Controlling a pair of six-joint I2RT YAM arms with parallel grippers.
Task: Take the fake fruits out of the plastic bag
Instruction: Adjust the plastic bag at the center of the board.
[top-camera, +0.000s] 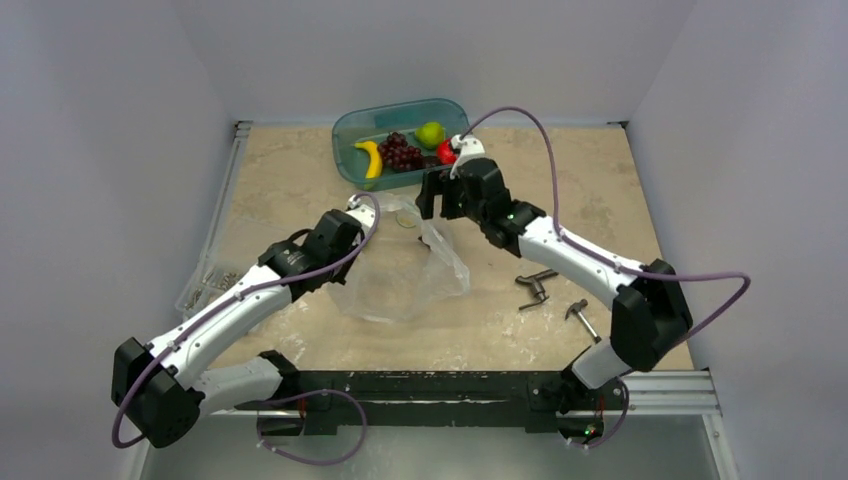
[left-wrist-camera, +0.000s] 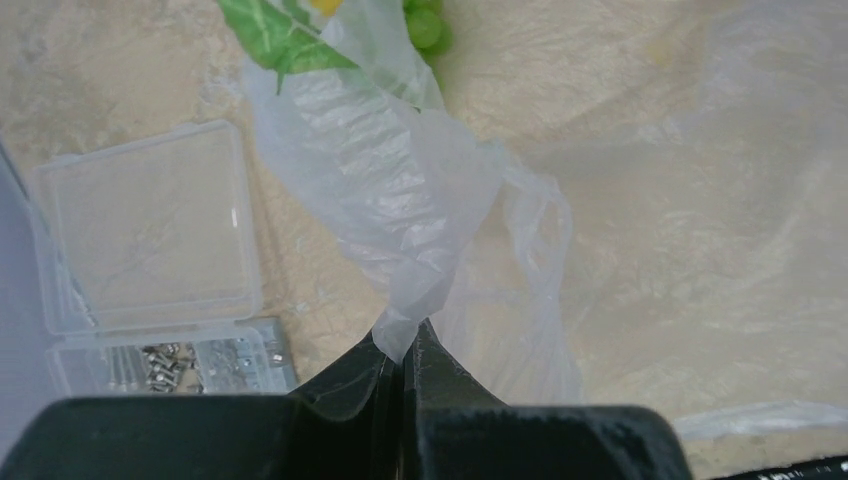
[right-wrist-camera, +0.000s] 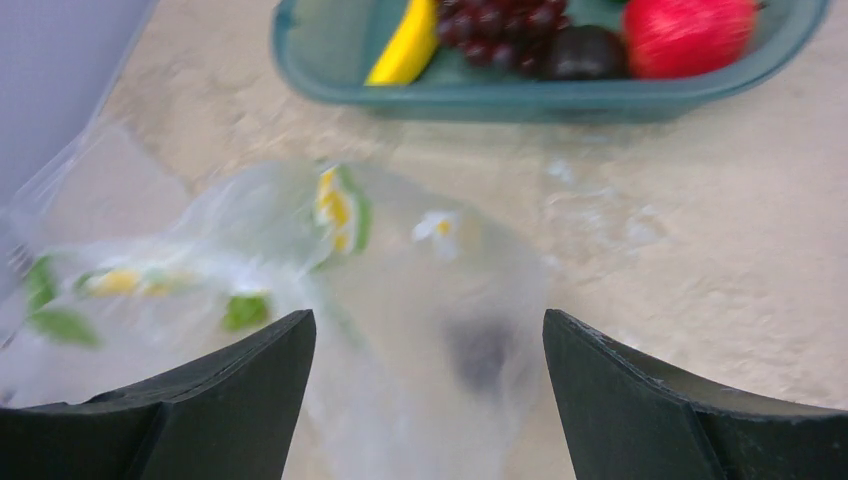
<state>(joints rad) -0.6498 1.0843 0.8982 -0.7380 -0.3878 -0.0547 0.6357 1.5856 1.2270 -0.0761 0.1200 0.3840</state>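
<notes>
The clear plastic bag lies crumpled mid-table. My left gripper is shut on a bunched fold of the bag, pinched between its fingertips. A green grape bunch shows at the bag's far end, beside the bag's green leaf print. My right gripper hangs open and empty above the bag, which is blurred there. The yellow banana, the purple grapes and the green apple lie in the teal tub. The banana and purple grapes also show in the right wrist view.
A red fruit and a dark fruit also lie in the tub. A flat clear box of metal parts sits at the table's left edge. Metal tools lie at the right.
</notes>
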